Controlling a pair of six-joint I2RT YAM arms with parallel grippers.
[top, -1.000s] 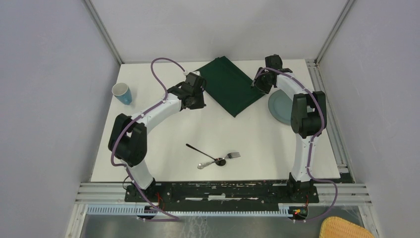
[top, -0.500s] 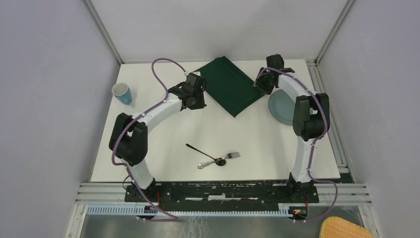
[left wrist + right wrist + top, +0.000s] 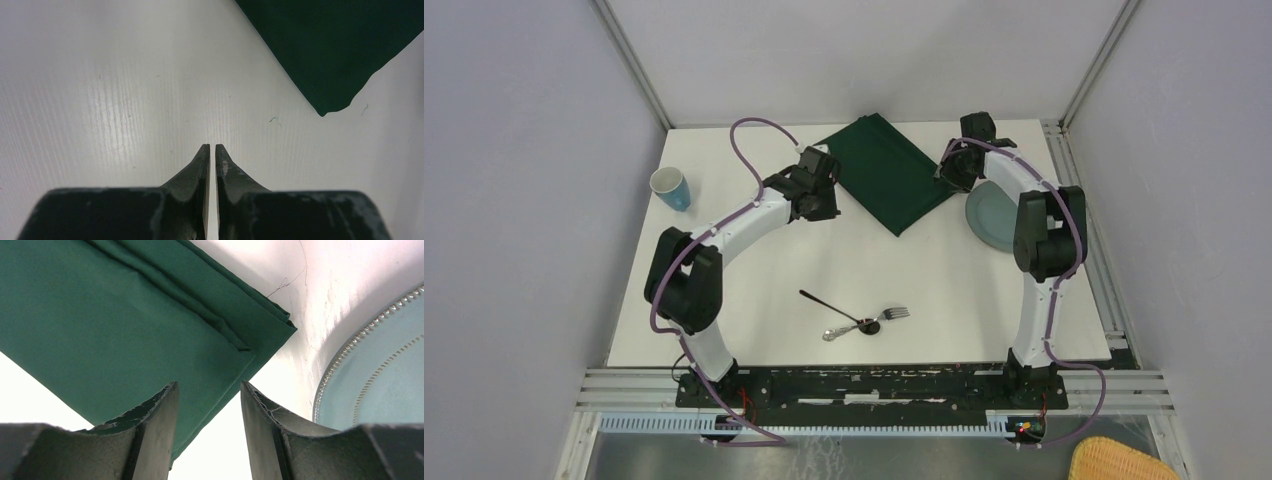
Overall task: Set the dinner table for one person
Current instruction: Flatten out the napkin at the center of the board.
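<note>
Left gripper (image 3: 211, 148): jaws drawn together to a hairline gap, holding nothing, poised over bare table (image 3: 944, 290) just beside the near-left edge of the cloth (image 3: 886, 170). Right gripper (image 3: 209, 386): jaws parted to a moderate gap, nothing between them, at the cloth's right corner with the plate (image 3: 380, 375) just to its side; whether the fingertips touch the fabric cannot be told.

Layout in the top view, read as a clock face centred on the table, which spans the whole workspace beneath both arms:
- Cup (image 3: 670, 187), at 10 o'clock, upright near the left edge.
- Cloth, at 12 o'clock, flat but skewed to the table's edges.
- Fork (image 3: 879, 318) and a dark utensil (image 3: 829, 304), at 6 o'clock, crossed, near the front edge.
- Plate, at 2 o'clock, beside the cloth and not on it.

Progress, as a judgement: the setting has barely begun. No item sits in a place-setting relation to another. What remains is to square and position the cloth, set the plate on it, separate the cutlery and lay it alongside, and bring the cup over.
</note>
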